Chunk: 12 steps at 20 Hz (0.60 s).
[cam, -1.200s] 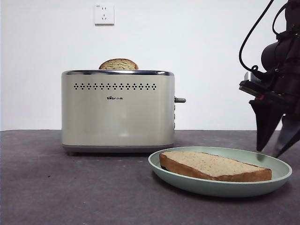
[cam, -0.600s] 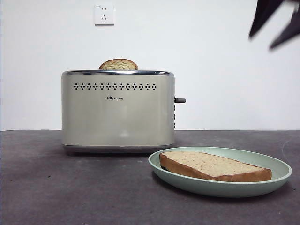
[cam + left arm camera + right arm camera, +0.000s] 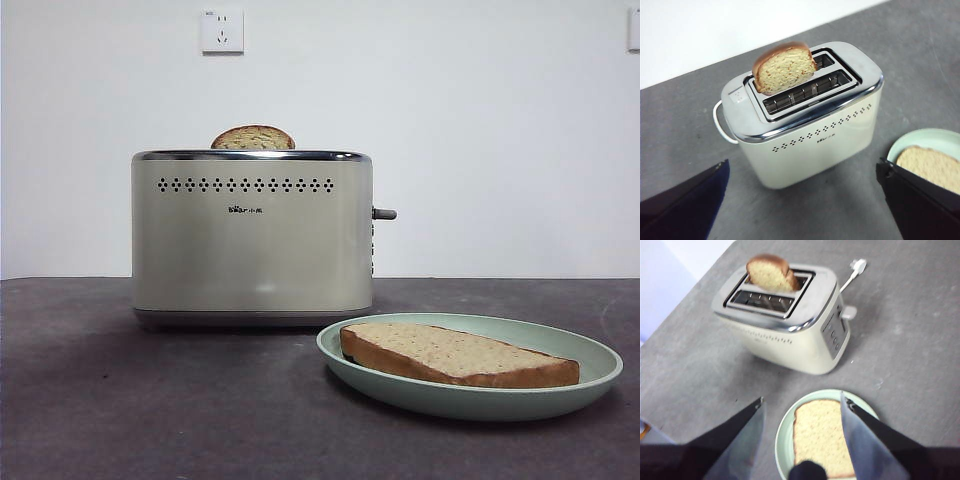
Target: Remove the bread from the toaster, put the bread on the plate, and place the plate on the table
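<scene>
Black R gripper [image 3: 800, 440] part open, empty, above bread [image 3: 817, 437].

The right end effector [image 3: 802, 440] has risen out of the front view.

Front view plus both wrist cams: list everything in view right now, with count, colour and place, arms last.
toaster: one, cream with chrome top, standing on the table behind the plate.
darker slice: one, brown crusted, domed, upright in the toaster's rear slot.
plate: one, pale mint green, on the table in front of the toaster's lever end.
bread: one, pale tan with brown crust, lying flat on the plate.
table: one, dark grey.
wall socket: one, white, on the wall above the toaster.
plug: one, white, on the table behind the toaster.
left end effector: black, open, raised above the toaster.
right end effector: black, open, raised above the plate.
</scene>
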{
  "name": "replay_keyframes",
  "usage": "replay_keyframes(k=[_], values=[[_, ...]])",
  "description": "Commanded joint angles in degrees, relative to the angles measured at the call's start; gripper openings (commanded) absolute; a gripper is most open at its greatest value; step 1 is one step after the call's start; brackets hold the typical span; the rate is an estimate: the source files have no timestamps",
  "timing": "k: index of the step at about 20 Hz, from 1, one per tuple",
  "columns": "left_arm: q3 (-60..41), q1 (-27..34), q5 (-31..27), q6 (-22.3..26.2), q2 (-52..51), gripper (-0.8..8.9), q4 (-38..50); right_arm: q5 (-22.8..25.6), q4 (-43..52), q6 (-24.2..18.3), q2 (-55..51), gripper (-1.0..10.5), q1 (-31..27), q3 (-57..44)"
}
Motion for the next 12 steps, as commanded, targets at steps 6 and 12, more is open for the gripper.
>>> replay_keyframes(k=[6,12], values=[[-17.2,-0.2,0.0,-2.0,-6.0,2.46,22.6,0.0,-1.8,-0.7,0.3,2.4,1.2,-0.3],[-19.6,-0.2,1.8,-1.9,-5.9,-0.09,26.3,0.0,-2.2,-4.2,0.8,-0.1,1.2,-0.3]])
